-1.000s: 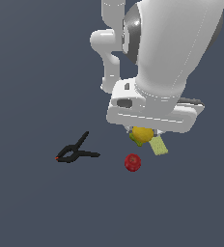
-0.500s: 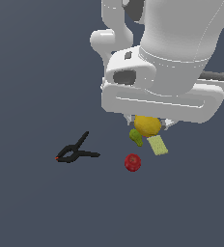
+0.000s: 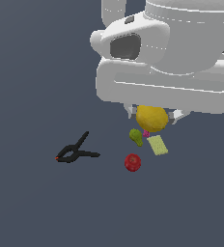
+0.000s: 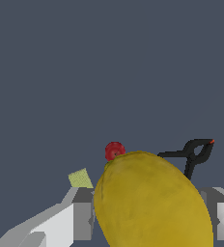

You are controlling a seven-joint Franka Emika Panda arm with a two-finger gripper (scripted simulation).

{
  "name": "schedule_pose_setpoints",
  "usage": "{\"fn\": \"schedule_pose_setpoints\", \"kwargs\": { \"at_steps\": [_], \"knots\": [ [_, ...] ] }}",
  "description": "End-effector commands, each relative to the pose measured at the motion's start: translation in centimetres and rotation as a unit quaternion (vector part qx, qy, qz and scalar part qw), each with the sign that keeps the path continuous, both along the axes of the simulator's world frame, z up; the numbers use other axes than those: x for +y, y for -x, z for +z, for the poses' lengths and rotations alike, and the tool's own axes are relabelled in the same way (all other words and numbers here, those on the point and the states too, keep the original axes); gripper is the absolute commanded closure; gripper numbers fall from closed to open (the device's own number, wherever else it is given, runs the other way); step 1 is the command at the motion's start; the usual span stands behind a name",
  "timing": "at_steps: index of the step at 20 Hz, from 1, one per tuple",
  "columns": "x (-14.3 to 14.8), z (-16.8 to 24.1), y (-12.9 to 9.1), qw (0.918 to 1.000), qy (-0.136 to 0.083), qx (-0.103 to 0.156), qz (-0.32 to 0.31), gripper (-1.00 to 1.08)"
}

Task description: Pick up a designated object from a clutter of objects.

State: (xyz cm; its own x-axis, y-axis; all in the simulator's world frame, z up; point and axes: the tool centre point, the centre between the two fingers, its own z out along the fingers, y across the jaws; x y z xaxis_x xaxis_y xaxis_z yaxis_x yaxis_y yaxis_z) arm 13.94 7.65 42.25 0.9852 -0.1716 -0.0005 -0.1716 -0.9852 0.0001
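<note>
Plain grey floor (image 3: 36, 207); unlabelled lemon (image 3: 151, 118) clamped in end effector (image 3: 152, 116).

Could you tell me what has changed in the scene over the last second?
The gripper has risen toward the camera with the lemon clamped between its fingers, lifting it clear of the clutter. The green pear, red apple, pale flat rectangle, magenta piece and black clamp stayed where they were.
</note>
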Motion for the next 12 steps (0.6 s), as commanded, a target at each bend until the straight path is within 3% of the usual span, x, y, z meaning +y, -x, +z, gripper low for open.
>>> {"fn": "schedule_pose_setpoints", "kwargs": {
  "at_steps": [1, 12],
  "knots": [
    [-0.05, 0.70, -0.27, 1.0000, 0.000, 0.000, 0.000, 1.08],
    [-0.12, 1.69, -0.75, 1.0000, 0.000, 0.000, 0.000, 1.08]
  ]
}}
